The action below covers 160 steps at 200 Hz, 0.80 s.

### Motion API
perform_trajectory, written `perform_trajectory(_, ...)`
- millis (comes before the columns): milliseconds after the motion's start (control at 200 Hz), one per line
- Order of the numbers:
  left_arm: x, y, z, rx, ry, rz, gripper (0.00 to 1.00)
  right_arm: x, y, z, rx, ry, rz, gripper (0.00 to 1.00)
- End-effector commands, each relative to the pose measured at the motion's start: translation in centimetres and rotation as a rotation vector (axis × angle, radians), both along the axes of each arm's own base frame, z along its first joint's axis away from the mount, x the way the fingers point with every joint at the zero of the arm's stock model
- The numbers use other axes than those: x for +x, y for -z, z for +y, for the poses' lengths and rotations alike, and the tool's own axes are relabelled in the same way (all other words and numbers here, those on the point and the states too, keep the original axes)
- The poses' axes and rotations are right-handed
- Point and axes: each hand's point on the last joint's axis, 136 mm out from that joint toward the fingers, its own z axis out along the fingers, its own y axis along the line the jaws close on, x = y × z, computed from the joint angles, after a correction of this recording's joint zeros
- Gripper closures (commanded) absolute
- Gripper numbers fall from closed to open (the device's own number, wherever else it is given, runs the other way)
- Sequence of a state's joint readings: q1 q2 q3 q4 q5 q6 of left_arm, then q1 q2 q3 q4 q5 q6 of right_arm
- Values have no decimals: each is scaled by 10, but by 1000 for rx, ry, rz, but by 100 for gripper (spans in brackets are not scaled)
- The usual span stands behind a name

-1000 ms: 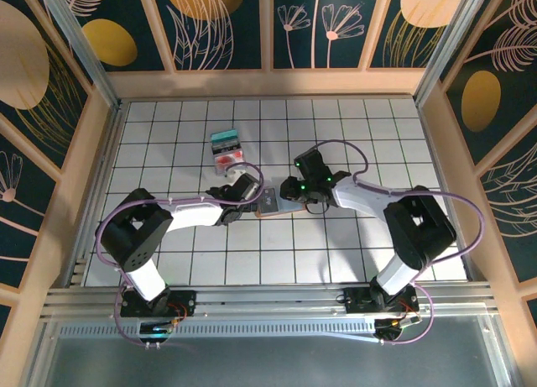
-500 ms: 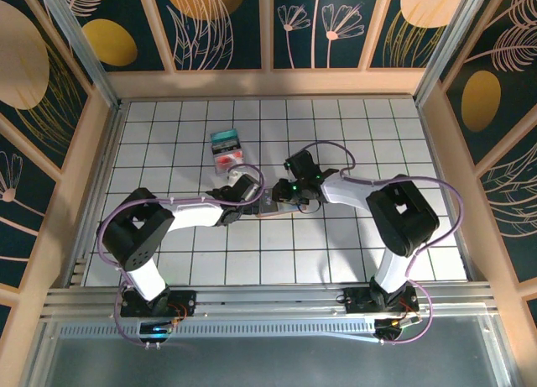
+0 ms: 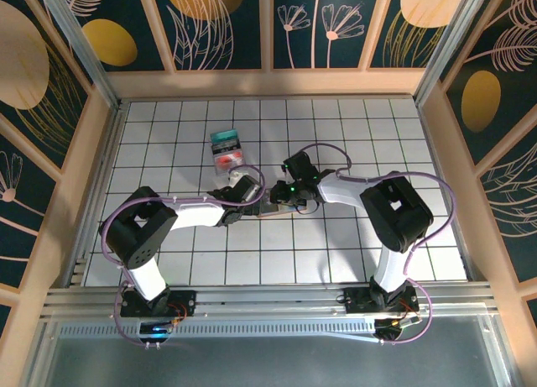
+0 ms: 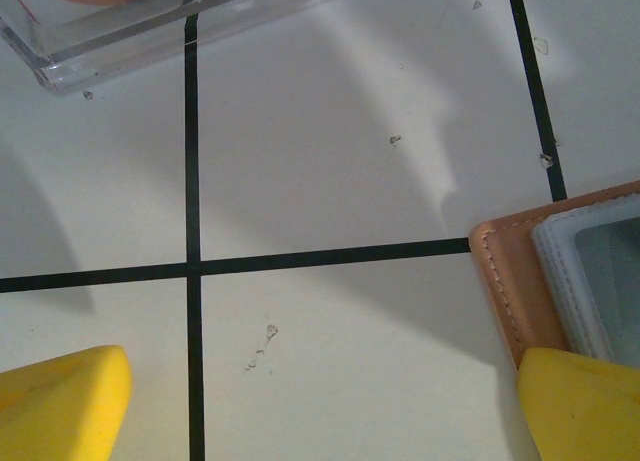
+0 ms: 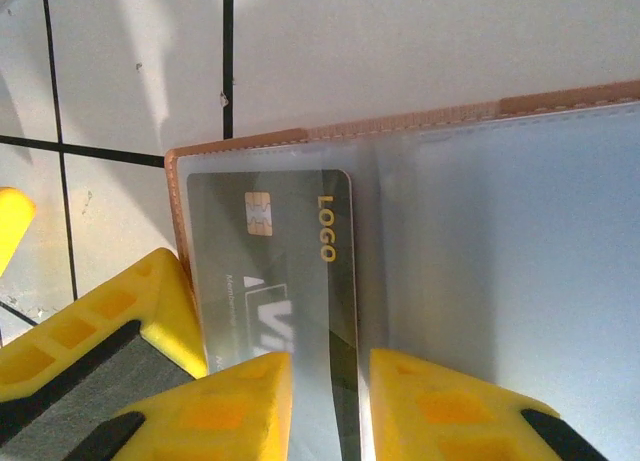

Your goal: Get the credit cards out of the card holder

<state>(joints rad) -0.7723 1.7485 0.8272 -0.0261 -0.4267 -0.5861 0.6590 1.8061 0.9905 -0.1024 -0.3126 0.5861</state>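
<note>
Card holder (image 5: pixel 500 261) open, dark card (image 5: pixel 270 261) edge between right end effector (image 5: pixel 330 391) fingers

Crowded in the middle: the left pincer (image 4: pixel 320 411) and right pincer (image 5: pixel 330 411) meet nose to nose over the card holder (image 4: pixel 505 281), with no lane between them. Beyond the left one sits a clear case (image 4: pixel 180 26) (bare tile separates it from the holder). The desk (image 3: pixel 352 127) lies open on its far rows and right side, up to the side walls (image 3: pixel 96 152).
</note>
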Motion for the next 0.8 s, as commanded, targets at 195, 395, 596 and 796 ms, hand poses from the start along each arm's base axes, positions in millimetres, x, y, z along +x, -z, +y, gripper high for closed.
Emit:
perform_trajectory(195, -13, 22, 14, 86, 17, 75, 1, 3, -14, 16, 126, -20, -3, 75)
perform_trajectory(395, -15, 25, 14, 91, 21, 88, 1, 2, -27, 19, 247, -27, 5, 76)
perform_trajectory(596, -15, 26, 13, 91, 25, 91, 1, 1, -33, 22, 343, -45, 26, 80)
perform_trajectory(796, -16, 27, 13, 94, 26, 99, 1, -1, -41, 24, 425, -55, 28, 84)
